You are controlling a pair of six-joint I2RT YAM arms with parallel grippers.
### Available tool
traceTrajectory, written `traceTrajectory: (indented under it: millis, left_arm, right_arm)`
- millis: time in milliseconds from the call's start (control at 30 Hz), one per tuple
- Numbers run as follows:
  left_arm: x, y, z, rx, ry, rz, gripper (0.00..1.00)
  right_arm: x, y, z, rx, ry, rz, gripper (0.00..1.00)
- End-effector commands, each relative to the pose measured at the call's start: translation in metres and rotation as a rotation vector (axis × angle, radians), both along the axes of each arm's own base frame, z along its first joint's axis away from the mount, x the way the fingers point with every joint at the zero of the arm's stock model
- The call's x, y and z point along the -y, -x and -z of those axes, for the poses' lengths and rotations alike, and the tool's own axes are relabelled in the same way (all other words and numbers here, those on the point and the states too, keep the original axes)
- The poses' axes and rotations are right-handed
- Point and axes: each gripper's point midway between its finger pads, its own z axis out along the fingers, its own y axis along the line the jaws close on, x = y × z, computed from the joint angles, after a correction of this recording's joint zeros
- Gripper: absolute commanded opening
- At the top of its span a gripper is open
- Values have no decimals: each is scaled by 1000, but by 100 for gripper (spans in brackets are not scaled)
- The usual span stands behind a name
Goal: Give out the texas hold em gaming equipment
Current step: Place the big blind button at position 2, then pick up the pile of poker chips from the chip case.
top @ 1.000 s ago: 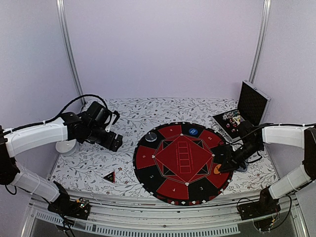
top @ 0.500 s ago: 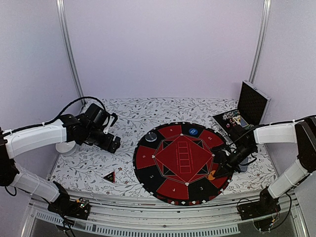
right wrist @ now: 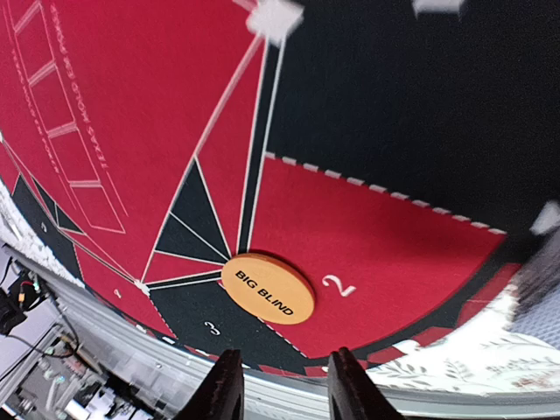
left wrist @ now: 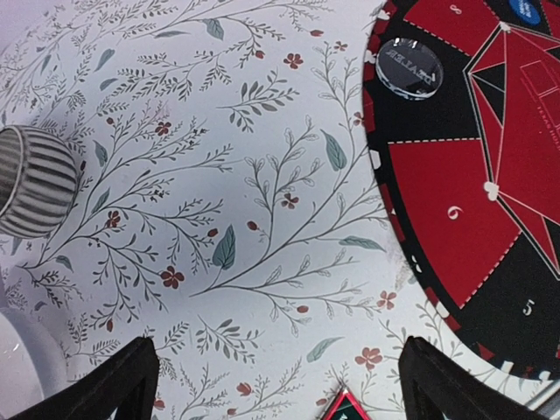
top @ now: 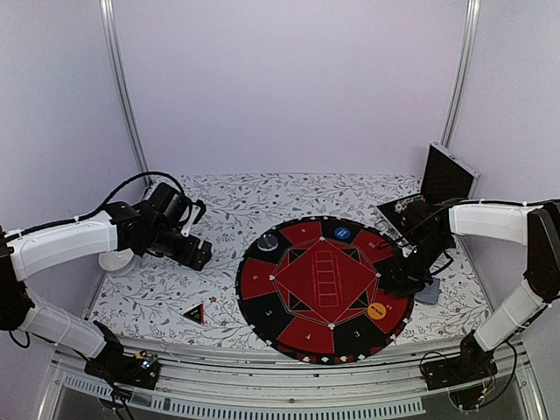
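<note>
The orange "BIG BLIND" disc [right wrist: 267, 289] lies flat on the round red-and-black mat [top: 306, 337], on the line between sections 2 and 3 [top: 377, 310]. My right gripper [right wrist: 284, 387] hovers just behind it, open and holding nothing [top: 398, 284]. A blue disc [top: 342, 234] and a clear "DEALER" disc [left wrist: 409, 67] sit on the mat's far sections. The black-red triangle [top: 194, 313] lies on the floral cloth to the left of the mat; its tip [left wrist: 344, 407] shows between my left gripper's [left wrist: 280, 385] wide-open fingers. The left gripper [top: 197, 254] hangs above the cloth.
An open black case [top: 442, 188] with chips stands at the back right. A grey-blue flat thing [top: 429, 293] lies just off the mat's right edge. A ribbed cup [left wrist: 35, 179] and a white bowl [top: 115, 259] are at the far left. The table's metal rail [right wrist: 131, 341] runs close below the mat.
My right gripper moved the orange disc towards the near edge, set it on the mat, opened and drew back from it. The left arm drifted slightly left.
</note>
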Motion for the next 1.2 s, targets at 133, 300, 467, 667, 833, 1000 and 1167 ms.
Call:
traceTrajectory:
  millis: [133, 300, 467, 667, 833, 1000, 1167]
  left_arm:
    - [-5, -5, 0, 13, 11, -7, 98]
    - [-10, -7, 2, 20, -10, -22, 98]
    - [-13, -9, 1, 34, -27, -36, 98]
    - [-15, -11, -2, 54, -27, -42, 98]
    - [-15, -11, -2, 54, -28, -43, 98]
    - [-14, -11, 1, 46, -30, -38, 98]
    - [-12, -11, 3, 39, -29, -32, 98]
  right_arm:
    - [5, -46, -59, 238, 234, -100, 48]
    - [9, -72, -96, 399, 446, -163, 76]
    - [46, -90, -132, 548, 692, -92, 99]
    - [47, -85, -123, 647, 507, 20, 99]
    - [83, -78, -86, 564, 358, 249, 99]
    - [111, -88, -89, 617, 405, 332, 99]
    - [127, -126, -108, 694, 437, 320, 99]
